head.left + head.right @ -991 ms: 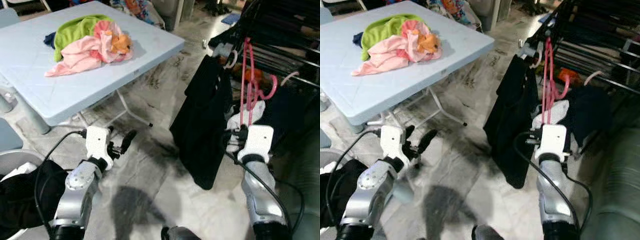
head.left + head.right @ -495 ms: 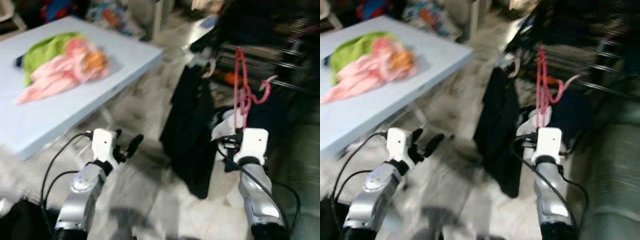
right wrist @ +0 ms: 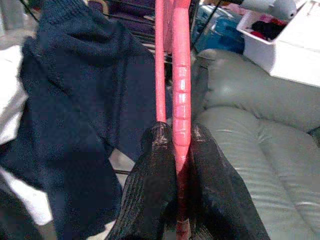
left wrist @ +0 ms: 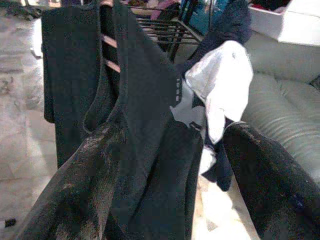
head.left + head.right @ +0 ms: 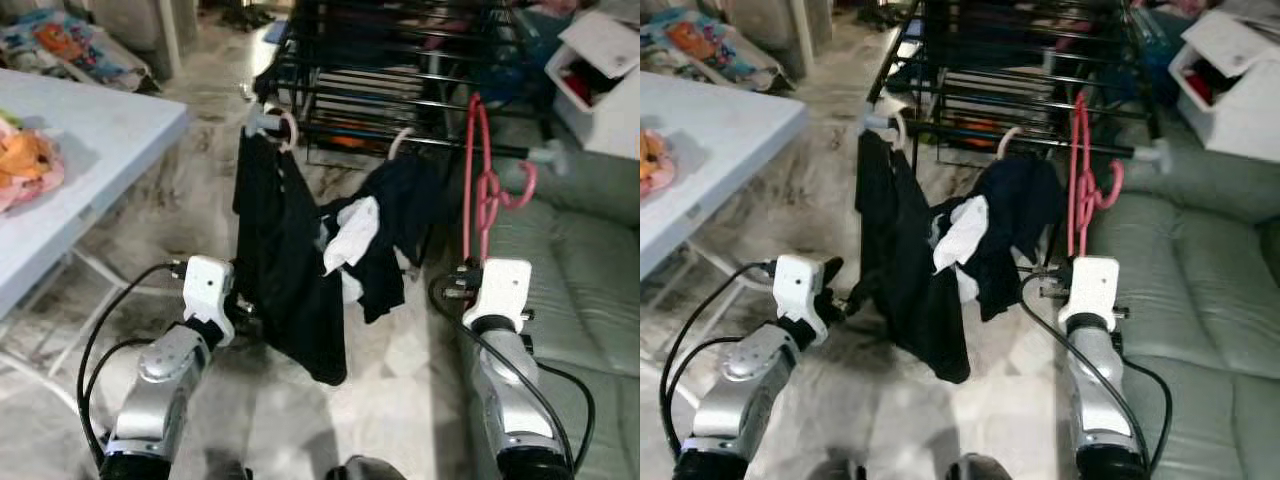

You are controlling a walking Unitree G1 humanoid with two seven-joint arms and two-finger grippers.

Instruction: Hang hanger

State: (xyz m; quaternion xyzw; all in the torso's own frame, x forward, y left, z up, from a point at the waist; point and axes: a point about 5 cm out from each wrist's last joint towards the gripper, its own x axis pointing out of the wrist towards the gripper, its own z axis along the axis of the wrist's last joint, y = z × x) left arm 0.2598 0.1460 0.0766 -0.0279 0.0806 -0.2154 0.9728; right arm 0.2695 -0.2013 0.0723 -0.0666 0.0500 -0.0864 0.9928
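The right gripper (image 3: 176, 150) is clamped on the pink hanger (image 5: 478, 170), which stands upright above it. Just beyond stands the black drying rack (image 5: 400, 60), garments hanging at its front rail; the grey sofa (image 5: 580, 290) lies to its right. The left gripper (image 4: 165, 165), fingers spread, is held short of the hanging black garment (image 5: 285, 260) over marble floor (image 5: 400, 400).

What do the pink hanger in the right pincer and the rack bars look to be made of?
Pink hanger: probably moulded plastic, glossy with ridged segments, clamped in the right pincer. Rack bars: thin dark rods, likely painted or coated metal, though the finish is hard to judge.
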